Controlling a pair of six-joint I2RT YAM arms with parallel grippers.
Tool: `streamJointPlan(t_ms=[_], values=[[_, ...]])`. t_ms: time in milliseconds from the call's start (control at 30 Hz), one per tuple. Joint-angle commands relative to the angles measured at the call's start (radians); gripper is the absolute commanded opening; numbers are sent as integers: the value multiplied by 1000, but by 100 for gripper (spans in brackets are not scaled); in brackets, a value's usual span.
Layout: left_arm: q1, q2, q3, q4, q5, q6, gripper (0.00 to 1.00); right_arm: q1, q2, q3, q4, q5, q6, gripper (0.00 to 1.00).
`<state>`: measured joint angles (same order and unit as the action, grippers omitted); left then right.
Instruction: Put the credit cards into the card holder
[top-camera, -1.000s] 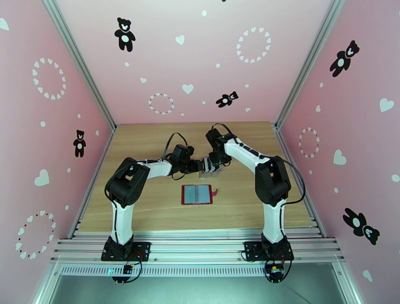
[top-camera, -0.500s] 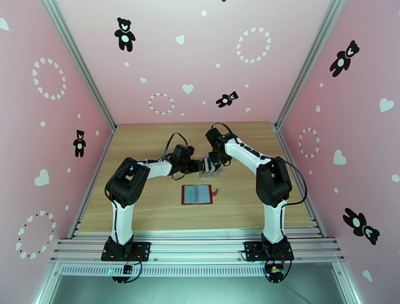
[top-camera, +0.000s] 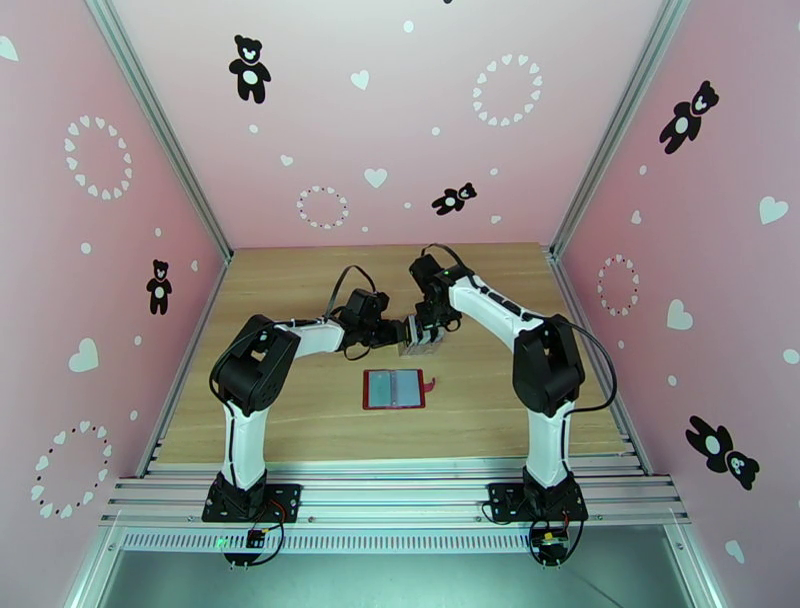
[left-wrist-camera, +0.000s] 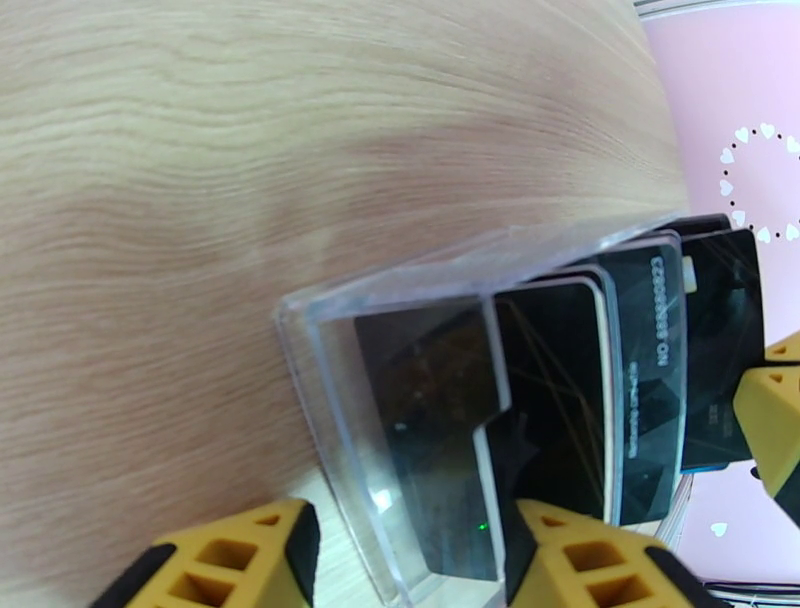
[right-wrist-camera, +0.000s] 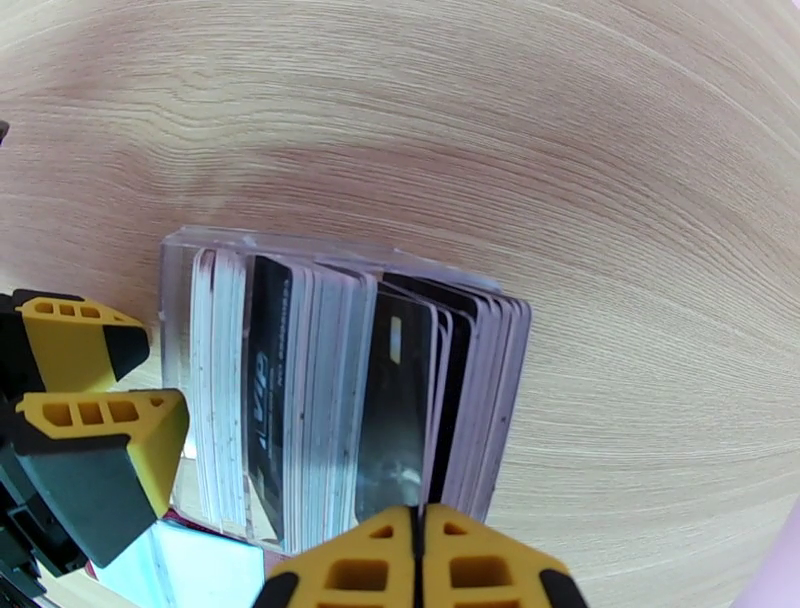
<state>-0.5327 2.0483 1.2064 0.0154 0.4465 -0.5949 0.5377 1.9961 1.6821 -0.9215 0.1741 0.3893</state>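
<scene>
The card holder (top-camera: 394, 389) lies open on the table, dark red with grey inner pockets and its snap tab to the right. Behind it stands a clear plastic rack (top-camera: 420, 343) packed with upright credit cards (right-wrist-camera: 300, 400), pale and black. My left gripper (top-camera: 406, 330) is at the rack's left end. Its yellow fingers (left-wrist-camera: 230, 560) stand apart around the rack's corner (left-wrist-camera: 330, 360), with a strip of wood showing beside one finger. My right gripper (right-wrist-camera: 420, 515) reaches down from above, shut on the top edge of a black card (right-wrist-camera: 395, 420) that still stands in the rack.
The wooden table (top-camera: 300, 280) is bounded by pink walls on three sides and a metal rail (top-camera: 400, 490) at the near edge. Both arms meet over the rack at mid-table, just behind the open card holder.
</scene>
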Motion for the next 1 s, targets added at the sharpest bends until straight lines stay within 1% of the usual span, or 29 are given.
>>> streamJointPlan(t_ms=[0,333,533,867,967], values=[[-1,38,7,-59,-12,23,54,4,-36,24,-71,59,-2,6],[0,36,5,-60,-14,24,54,26,-43,46,-87,70,9,7],[0,34,5,-61,-12,23,54,25,-42,53,-97,81,10,11],[0,32,4,-60,-9,23,54,26,-33,54,-109,110,6,11],[-1,31,4,-60,-9,23,54,25,-33,55,-110,110,5,8]])
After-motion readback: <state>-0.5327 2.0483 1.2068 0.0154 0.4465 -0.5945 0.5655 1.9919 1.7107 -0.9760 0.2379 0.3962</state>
